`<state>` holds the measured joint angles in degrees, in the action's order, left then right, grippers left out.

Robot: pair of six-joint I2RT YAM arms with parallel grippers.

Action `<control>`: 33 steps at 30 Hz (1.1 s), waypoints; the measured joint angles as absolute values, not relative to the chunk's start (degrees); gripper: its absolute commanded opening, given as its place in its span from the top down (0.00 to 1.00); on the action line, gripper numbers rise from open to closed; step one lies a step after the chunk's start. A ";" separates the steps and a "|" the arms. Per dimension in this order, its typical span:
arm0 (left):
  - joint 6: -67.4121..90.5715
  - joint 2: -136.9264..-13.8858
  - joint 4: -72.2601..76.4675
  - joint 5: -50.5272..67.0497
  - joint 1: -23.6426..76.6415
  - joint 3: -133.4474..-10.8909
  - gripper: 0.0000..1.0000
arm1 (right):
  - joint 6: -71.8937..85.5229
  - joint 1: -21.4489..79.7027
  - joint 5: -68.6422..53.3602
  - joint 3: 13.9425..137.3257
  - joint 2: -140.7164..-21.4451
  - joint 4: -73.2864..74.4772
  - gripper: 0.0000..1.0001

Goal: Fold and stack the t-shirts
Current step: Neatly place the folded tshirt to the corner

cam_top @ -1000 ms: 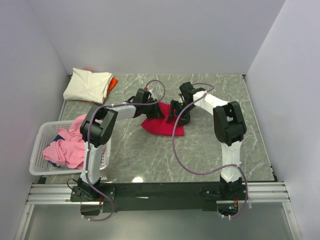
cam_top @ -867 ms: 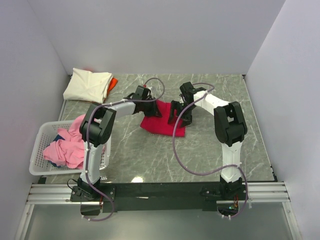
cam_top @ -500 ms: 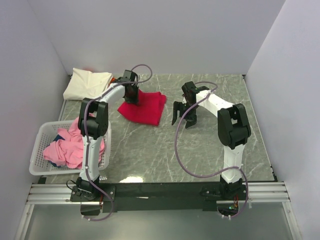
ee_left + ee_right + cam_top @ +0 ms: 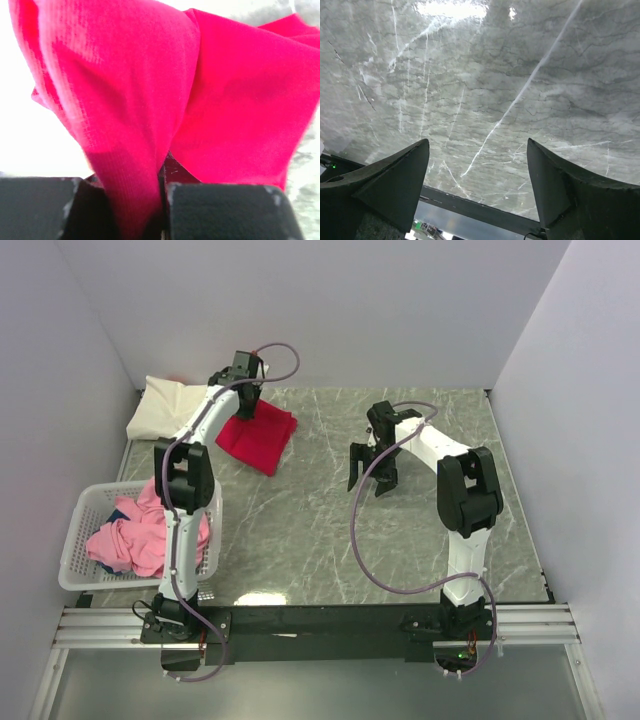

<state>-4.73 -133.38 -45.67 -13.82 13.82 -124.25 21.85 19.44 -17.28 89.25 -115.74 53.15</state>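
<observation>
- The crimson red t-shirt (image 4: pixel 262 437) is seen at 11 o'clock on the counter (image 4: pixel 320 530), one bunched fold pinched in the narrowly closed left end effector (image 4: pixel 243 403).
- The right end effector (image 4: pixel 372 470) is held wide and empty over bare marble, just off centre toward 1 o'clock.
- A folded cream-white t-shirt (image 4: pixel 165 408) is seen at 10 o'clock.
- Light pink t-shirts (image 4: pixel 135 535) are heaped in the basket (image 4: pixel 72 550) at 8 o'clock.

A grey-green marbled table (image 4: pixel 290 530) fills the middle of the frame. Plain pale lilac walls (image 4: pixel 330 310) close it in at top, left and right. A bright glare (image 4: pixel 262 597) lies near its lower edge.
</observation>
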 measured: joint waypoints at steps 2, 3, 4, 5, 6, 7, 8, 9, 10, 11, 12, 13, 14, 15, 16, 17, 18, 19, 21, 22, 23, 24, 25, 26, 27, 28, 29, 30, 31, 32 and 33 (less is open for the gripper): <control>-6.61 -133.38 -45.78 -14.48 13.23 -125.91 1.00 | 21.54 19.27 -17.39 89.25 -115.74 53.52 0.15; -7.40 -133.38 -45.76 -14.52 12.80 -126.50 1.00 | 21.50 19.22 -17.43 89.25 -115.74 53.65 0.15; -8.16 -133.38 -45.74 -14.52 12.38 -126.82 1.00 | 21.41 19.20 -17.43 89.25 -115.74 53.74 0.15; -8.99 -133.38 -45.80 -14.50 11.88 -127.13 1.00 | 21.32 19.18 -17.45 89.25 -115.74 53.82 0.15; -9.74 -133.38 -45.95 -14.46 11.29 -127.52 1.00 | 21.30 19.18 -17.50 89.25 -115.74 53.91 0.15; -10.35 -133.38 -46.24 -14.33 10.74 -127.90 1.00 | 21.28 19.18 -17.63 89.25 -115.74 54.02 0.15; -11.11 -133.38 -46.76 -14.06 10.02 -128.64 1.00 | 21.23 19.18 -17.72 89.25 -115.74 54.13 0.15; -11.62 -133.38 -47.03 -13.74 9.39 -129.32 1.00 | 21.17 19.18 -17.80 89.25 -115.74 54.19 0.15; -12.25 -133.38 -47.05 -13.37 8.71 -130.04 1.00 | 21.12 19.16 -17.89 89.21 -115.74 54.24 0.15; -12.95 -133.38 -47.05 -13.13 8.14 -131.13 1.00 | 21.10 19.14 -18.00 89.14 -115.74 54.26 0.15; -13.17 -133.36 -47.00 -12.95 7.53 -131.57 1.00 | 21.08 19.14 -18.06 88.99 -115.74 54.24 0.16; -13.52 -133.34 -47.00 -12.64 7.01 -132.07 1.00 | 21.08 19.14 -18.11 88.77 -115.74 54.19 0.16; -13.91 -133.32 -47.00 -12.25 6.33 -132.51 1.00 | 21.08 19.14 -18.17 88.44 -115.74 54.24 0.16; -14.15 -133.32 -47.00 -11.79 5.72 -132.88 1.00 | 21.06 19.14 -18.24 88.03 -115.74 54.22 0.16; -14.33 -133.27 -46.96 -11.42 5.17 -133.03 1.00 | 21.08 19.14 -18.28 87.64 -115.74 54.28 0.16; -14.37 -133.23 -46.98 -11.07 4.60 -133.05 1.00 | 21.08 19.11 -18.33 87.31 -115.74 54.35 0.16; -14.48 -133.23 -47.03 -10.74 4.10 -133.10 1.00 | 21.08 19.11 -18.37 87.00 -115.74 54.33 0.16; -14.57 -133.23 -47.03 -10.48 3.64 -133.10 1.00 | 21.08 19.11 -18.46 86.80 -115.72 54.41 0.16; -14.90 -133.21 -47.00 -10.04 2.79 -133.10 1.00 | 21.08 19.14 -18.50 86.43 -115.72 54.35 0.16; -15.09 -133.12 -47.03 -9.78 2.28 -133.10 1.00 | 21.10 19.14 -18.52 86.06 -115.61 54.19 0.16; -15.25 -133.01 -47.00 -9.67 1.85 -133.10 1.00 | 21.10 19.11 -18.57 85.73 -115.52 54.22 0.16; -15.31 -132.97 -47.03 -9.37 1.48 -133.19 1.00 | 21.10 19.11 -18.63 85.43 -115.46 54.19 0.16; -15.31 -132.90 -47.09 -8.97 1.10 -133.47 1.00 | 21.12 19.11 -18.70 85.10 -115.31 54.11 0.16; -15.29 -132.90 -47.03 -8.43 0.58 -133.99 1.00 | 21.12 19.11 -18.76 84.77 -115.20 54.13 0.16; -15.27 -132.81 -46.98 -7.79 0.16 -134.37 1.00 | 21.12 19.14 -18.87 84.64 -115.15 54.17 0.16; -15.22 -132.57 -46.72 -7.22 -0.25 -134.54 1.00 | 21.12 19.14 -18.96 84.58 -115.15 54.11 0.16; -15.20 -132.38 -46.63 -6.85 -0.60 -134.78 1.00 | 21.12 19.14 -19.05 84.42 -115.15 53.98 0.16; -15.18 -132.05 -46.44 -6.48 -0.95 -134.98 1.00 | 21.12 19.14 -19.14 84.29 -115.11 53.93 0.16; -15.14 -131.70 -46.17 -6.09 -1.26 -135.13 1.00 | 21.12 19.14 -19.16 84.18 -115.11 53.95 0.16; -15.11 -131.37 -45.91 -5.76 -1.56 -135.39 1.00 | 21.12 19.14 -19.16 84.09 -115.11 53.91 0.16; -15.07 -131.07 -45.63 -5.45 -1.87 -135.61 1.00 | 21.12 19.14 -19.16 83.96 -115.09 53.89 0.16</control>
<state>-15.07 -131.07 -45.63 -5.45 -1.87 -135.61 21.12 19.14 -19.16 83.96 -115.09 53.89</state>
